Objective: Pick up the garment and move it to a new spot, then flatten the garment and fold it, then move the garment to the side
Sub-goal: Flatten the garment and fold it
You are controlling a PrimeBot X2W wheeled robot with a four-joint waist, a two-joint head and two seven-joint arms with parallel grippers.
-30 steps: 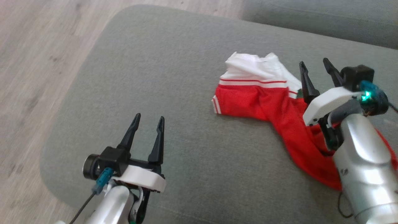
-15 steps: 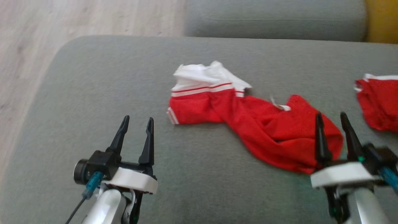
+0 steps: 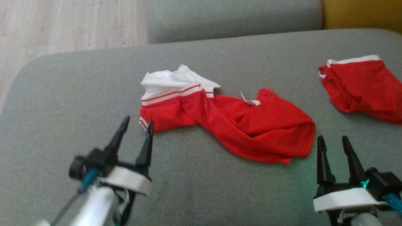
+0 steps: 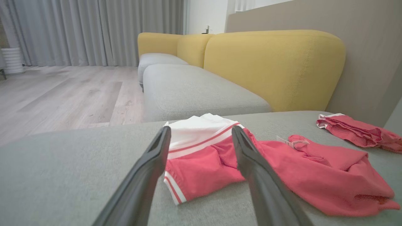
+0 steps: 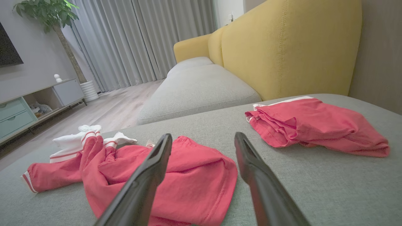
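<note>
A crumpled red garment (image 3: 238,125) with a white striped part lies in the middle of the grey sofa cushion (image 3: 78,94). It also shows in the left wrist view (image 4: 307,175) and the right wrist view (image 5: 176,175). My left gripper (image 3: 136,124) (image 4: 201,136) is open and empty, its tips just short of the garment's striped left cuff. My right gripper (image 3: 333,141) (image 5: 202,141) is open and empty, just in front of the garment's lower right edge.
A second red garment (image 3: 361,88) (image 5: 314,125) lies bunched at the cushion's right. Behind stands another grey cushion (image 3: 232,18) and a yellow backrest (image 4: 276,66). Wooden floor (image 3: 62,25) lies beyond the cushion's left edge.
The head camera has swung right, bringing the second red garment into view. My right gripper has drawn back off the garment toward the cushion's front. My left gripper now sits closer to the striped cuff.
</note>
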